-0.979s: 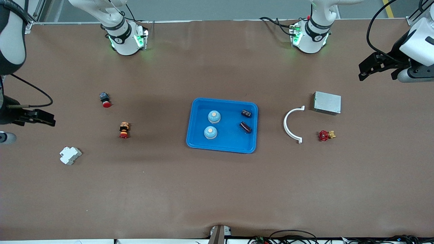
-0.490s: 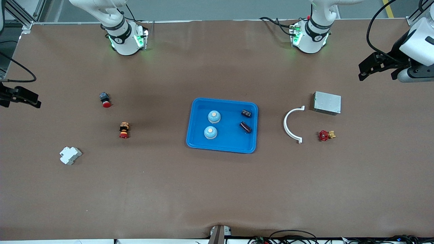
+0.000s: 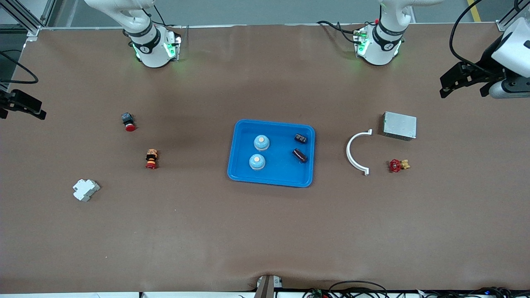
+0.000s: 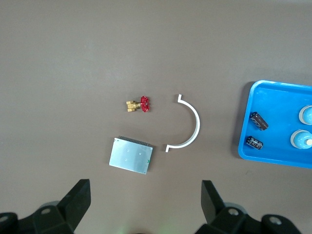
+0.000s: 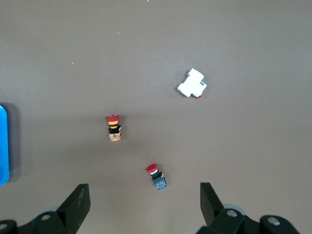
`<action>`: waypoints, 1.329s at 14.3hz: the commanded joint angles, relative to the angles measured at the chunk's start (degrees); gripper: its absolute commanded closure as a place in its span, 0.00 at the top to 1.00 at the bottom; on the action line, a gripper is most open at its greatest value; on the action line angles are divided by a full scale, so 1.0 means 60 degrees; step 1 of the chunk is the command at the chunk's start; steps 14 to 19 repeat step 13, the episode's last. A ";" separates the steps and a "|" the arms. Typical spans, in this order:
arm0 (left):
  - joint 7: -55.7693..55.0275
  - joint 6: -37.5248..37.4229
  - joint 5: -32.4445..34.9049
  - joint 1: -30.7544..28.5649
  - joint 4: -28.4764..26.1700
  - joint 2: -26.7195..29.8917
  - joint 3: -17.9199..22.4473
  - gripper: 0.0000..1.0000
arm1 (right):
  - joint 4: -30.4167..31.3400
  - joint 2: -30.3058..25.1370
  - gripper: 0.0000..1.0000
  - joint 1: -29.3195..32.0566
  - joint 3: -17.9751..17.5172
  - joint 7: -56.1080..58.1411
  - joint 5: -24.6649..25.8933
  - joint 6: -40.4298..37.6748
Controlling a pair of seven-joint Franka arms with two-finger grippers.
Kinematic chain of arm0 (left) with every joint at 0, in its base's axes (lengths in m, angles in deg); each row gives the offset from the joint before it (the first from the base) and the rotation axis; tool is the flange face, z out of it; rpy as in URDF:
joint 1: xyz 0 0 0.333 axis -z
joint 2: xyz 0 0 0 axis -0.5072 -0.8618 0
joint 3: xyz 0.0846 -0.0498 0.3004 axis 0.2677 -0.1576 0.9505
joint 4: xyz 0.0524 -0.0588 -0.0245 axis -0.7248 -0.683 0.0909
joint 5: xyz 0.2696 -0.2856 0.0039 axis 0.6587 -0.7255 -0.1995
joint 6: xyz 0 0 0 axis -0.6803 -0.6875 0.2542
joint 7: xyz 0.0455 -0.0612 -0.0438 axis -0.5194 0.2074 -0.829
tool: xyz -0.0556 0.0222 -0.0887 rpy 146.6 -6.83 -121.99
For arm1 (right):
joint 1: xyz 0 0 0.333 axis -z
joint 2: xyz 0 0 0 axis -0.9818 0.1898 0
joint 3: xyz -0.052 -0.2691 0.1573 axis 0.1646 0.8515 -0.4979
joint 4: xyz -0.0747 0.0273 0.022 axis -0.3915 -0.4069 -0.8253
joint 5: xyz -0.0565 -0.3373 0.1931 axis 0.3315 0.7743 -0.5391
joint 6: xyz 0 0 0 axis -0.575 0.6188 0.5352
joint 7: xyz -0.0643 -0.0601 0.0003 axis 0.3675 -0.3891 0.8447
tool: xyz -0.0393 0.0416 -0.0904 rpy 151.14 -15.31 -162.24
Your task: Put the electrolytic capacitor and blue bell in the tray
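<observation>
Bells and capacitors sit in the blue tray

Tray [image 3: 271, 180] lies in the middle of the table [image 3: 265, 231]. Two blue bells [image 3: 261, 142] sit inside it, on the side toward the right arm's end. Two dark capacitors [image 3: 299, 155] lie inside too, on the side toward the left arm's end.

Left gripper [image 3: 467, 79] hangs up high over the table's edge at its own end, fingers spread wide and holding nothing. Right gripper [image 3: 18, 106] hangs over the edge at its own end, spread wide and empty too.

Grey metal box [image 3: 399, 126], white curved piece [image 3: 359, 167] and red valve [image 3: 397, 165] lie toward the left arm's end.
</observation>
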 commanded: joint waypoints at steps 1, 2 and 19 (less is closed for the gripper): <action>0.0165 -0.0090 0.0123 -0.0034 0.0090 0.0132 -0.0004 1.00 | 0.0148 -0.0410 1.00 0.0300 -0.0143 -0.0068 -0.0132 -0.0357; 0.0165 -0.0090 0.0094 -0.0049 0.0090 0.0118 -0.0004 1.00 | -0.0012 -0.0410 1.00 0.0315 -0.0113 -0.0053 -0.0132 -0.0562; 0.0209 -0.0104 0.0020 -0.0064 0.0076 0.0059 -0.0004 1.00 | -0.0556 -0.0425 1.00 0.0300 -0.0098 -0.0097 -0.0306 -0.1209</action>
